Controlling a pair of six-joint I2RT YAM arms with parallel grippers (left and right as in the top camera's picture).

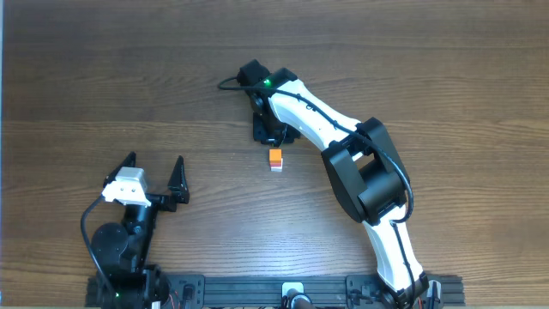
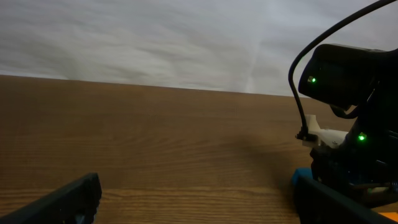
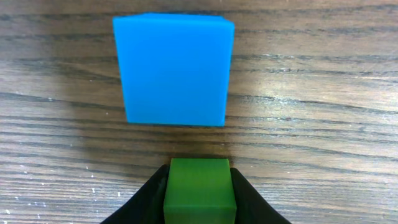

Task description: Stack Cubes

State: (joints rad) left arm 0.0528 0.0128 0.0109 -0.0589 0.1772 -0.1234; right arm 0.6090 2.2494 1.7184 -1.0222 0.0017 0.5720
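Wooden counter (image 1: 429,69), right arm stretched to its middle.
Right pincer (image 3: 199,175) clamps green cube (image 3: 199,193) near blue cube (image 3: 173,68); left pincer (image 1: 155,168) gapes wide.

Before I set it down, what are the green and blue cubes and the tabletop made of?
The green cube: likely plastic, matte, uniform colour, crisp edges. The blue cube: same look, plastic or foam. The brown tabletop: wood or wood-look laminate, visible grain.

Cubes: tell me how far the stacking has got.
Done: an orange cube seems to sit on a white cube. In hand: the right gripper is shut on a green cube, beside the blue cube on the table. Left: green is not yet on blue; the left gripper is open.
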